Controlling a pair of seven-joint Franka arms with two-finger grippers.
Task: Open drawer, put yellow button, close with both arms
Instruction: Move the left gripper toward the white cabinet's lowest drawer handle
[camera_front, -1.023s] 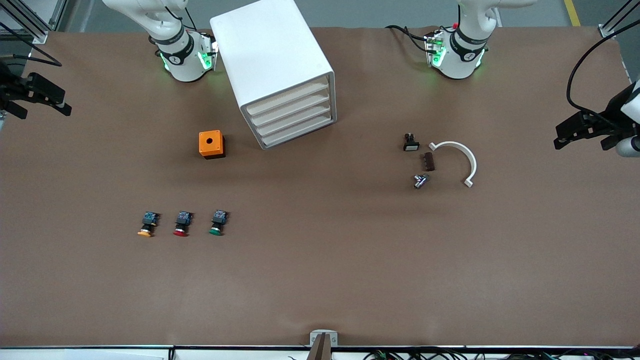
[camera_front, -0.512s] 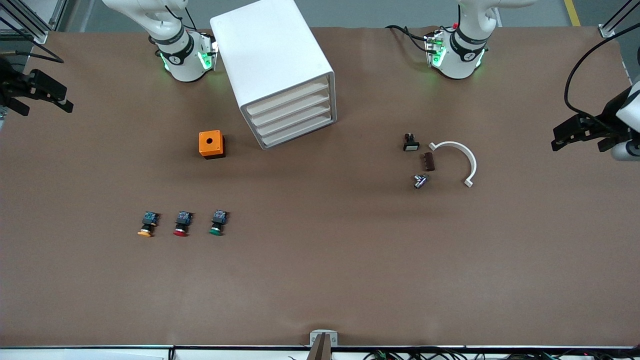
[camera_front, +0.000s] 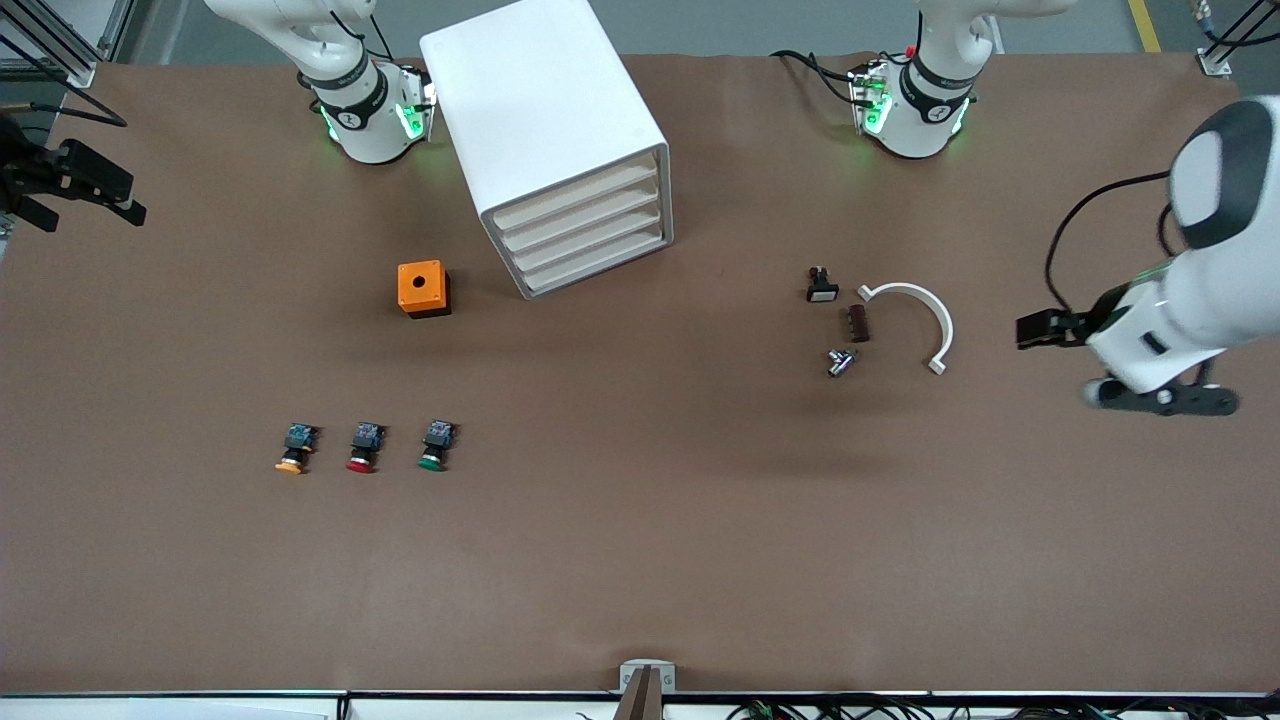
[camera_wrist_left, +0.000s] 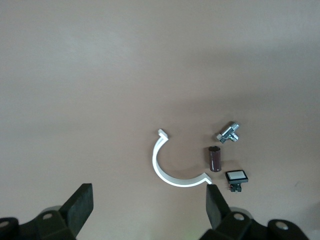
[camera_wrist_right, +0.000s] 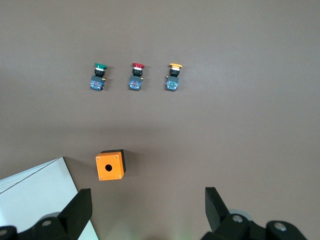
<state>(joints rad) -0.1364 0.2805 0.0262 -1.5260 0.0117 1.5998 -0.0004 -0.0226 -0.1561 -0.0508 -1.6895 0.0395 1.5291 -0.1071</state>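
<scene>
The left gripper (camera_wrist_left: 147, 205) hung with its jaws spread wide and empty over bare tabletop (camera_front: 640, 560) at the left arm's end, beside a white curved clip (camera_front: 918, 318). The right gripper (camera_wrist_right: 145, 210) also had its jaws wide apart, holding nothing, over the tabletop's edge at the right arm's end; that arm waited.

The cabinet (camera_front: 545, 140) stood between the two arm bases, a white, round-edged box with four shallow tray drawers stacked in its face. The drawer (camera_front: 578, 198), uppermost of the four, was shut flush with the others, so what lay inside could not be seen.

The yellow button (camera_front: 294, 448) lay on its side well nearer the camera than the cabinet and toward the right arm's end: a yellow-orange mushroom cap, black body, blue end. It was the outermost of a row of three, with a red button (camera_front: 364, 446) just beside it and a green button (camera_front: 435, 445) after that.

An orange box (camera_front: 423, 288) with a round hole in its top sat near the cabinet, on the right arm's side of it.
</scene>
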